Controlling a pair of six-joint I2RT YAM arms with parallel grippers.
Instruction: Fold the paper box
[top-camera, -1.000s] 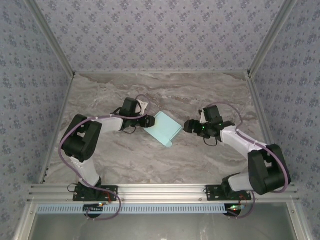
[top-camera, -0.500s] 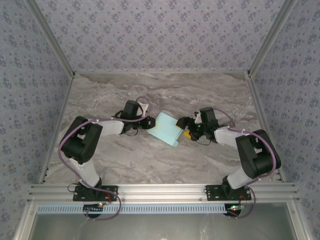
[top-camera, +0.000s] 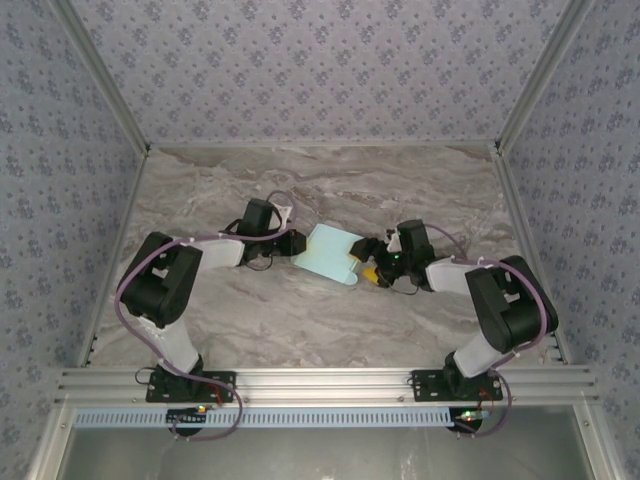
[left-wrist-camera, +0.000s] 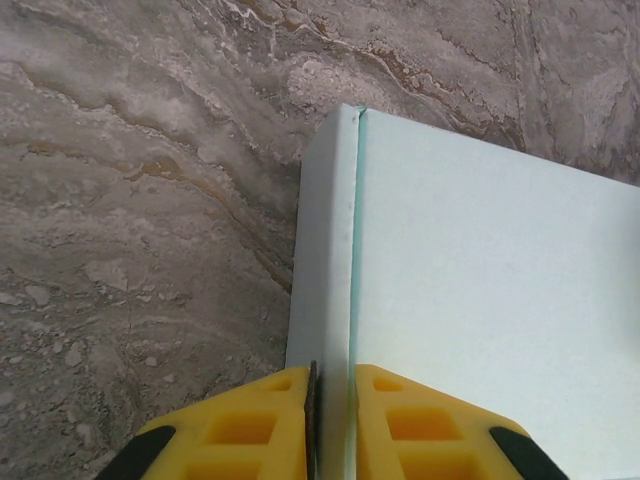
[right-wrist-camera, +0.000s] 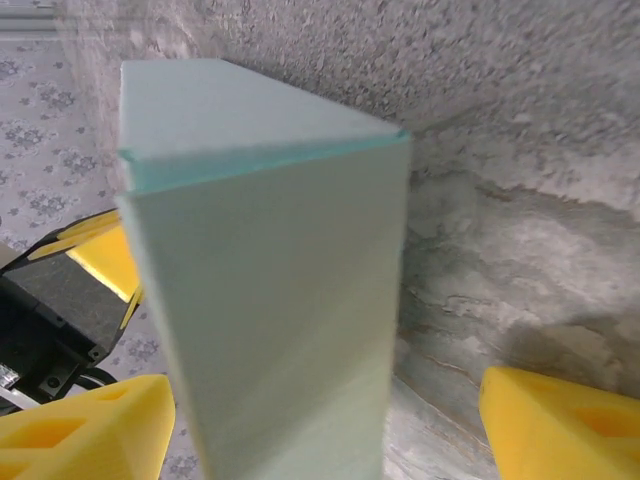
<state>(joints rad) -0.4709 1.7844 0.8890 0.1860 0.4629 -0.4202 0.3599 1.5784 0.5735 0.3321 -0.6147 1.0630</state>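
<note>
Found the box (top-camera: 328, 256) near the middle of the tabletop (top-camera: 300, 320), pale mint card folded into a flat shape and resting on the marbled surface. Saw the left gripper (top-camera: 297, 246) at the box's 9 o'clock side, its yellow fingers (left-wrist-camera: 240, 430) set nearly together and clamped on the box's edge, right beside a fold line running toward 12 o'clock in the left wrist view. Noted there a narrow paler strip of card on the 9 o'clock side of that fold and a broad flat panel on the 3 o'clock side. Saw the right gripper (top-camera: 367, 263) at the box's 3 o'clock end, jaws well apart and straddling that end, gripping nothing. Could not judge any contact between those fingers (right-wrist-camera: 560, 420) and the card. Noted, in the right wrist view, the box's end close to the camera, with the left gripper behind it at 9 o'clock.
</note>
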